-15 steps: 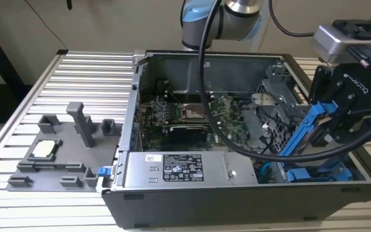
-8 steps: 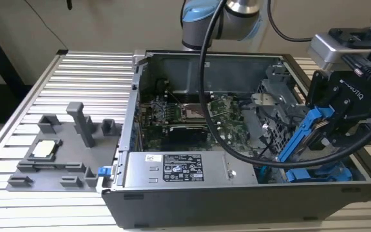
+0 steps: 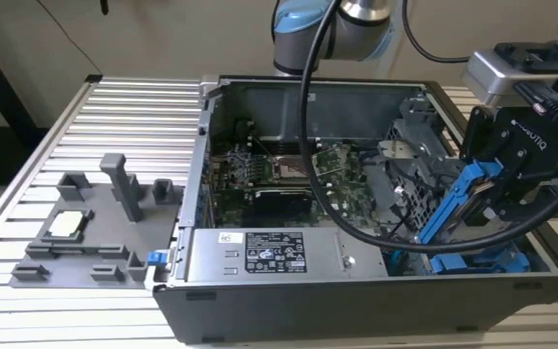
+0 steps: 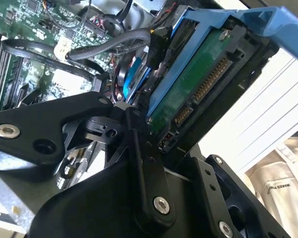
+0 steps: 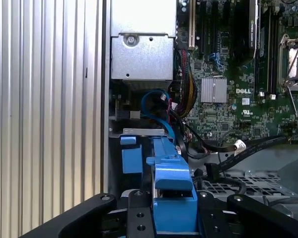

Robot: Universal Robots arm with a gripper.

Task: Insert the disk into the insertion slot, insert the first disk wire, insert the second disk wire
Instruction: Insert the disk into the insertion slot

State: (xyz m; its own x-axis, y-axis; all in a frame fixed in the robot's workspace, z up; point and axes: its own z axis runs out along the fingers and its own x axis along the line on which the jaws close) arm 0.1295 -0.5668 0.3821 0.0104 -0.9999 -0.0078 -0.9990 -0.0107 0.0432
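Exterior view's left: ribbed table (image 3: 114, 102) carrying a grey fixture plate (image 3: 85, 240) with upright blocks, not in play. Centre: open computer case (image 3: 357, 320), motherboard (image 3: 279, 182) exposed, power supply (image 3: 269, 254) along the near wall. Exterior view's right: the gripper (image 3: 487, 193) hangs over the case's near corner, jaws clamped on the blue carrier of the disk (image 3: 453, 207). The disk is steeply tilted, lower end inside the case, upper end well above the rim. Below it lies another blue-tabbed drive (image 3: 482, 260). The insertion slot (image 5: 143, 132) is probably the grey sheet-metal bay ahead of the carrier in the first wrist view; its mouth is partly hidden. Disk not seated. In the second wrist view the disk's (image 4: 198, 84) connector edge is bare, and a black plug (image 4: 156, 47) hangs loose nearby. Judged: first step under way, both wires left to do.
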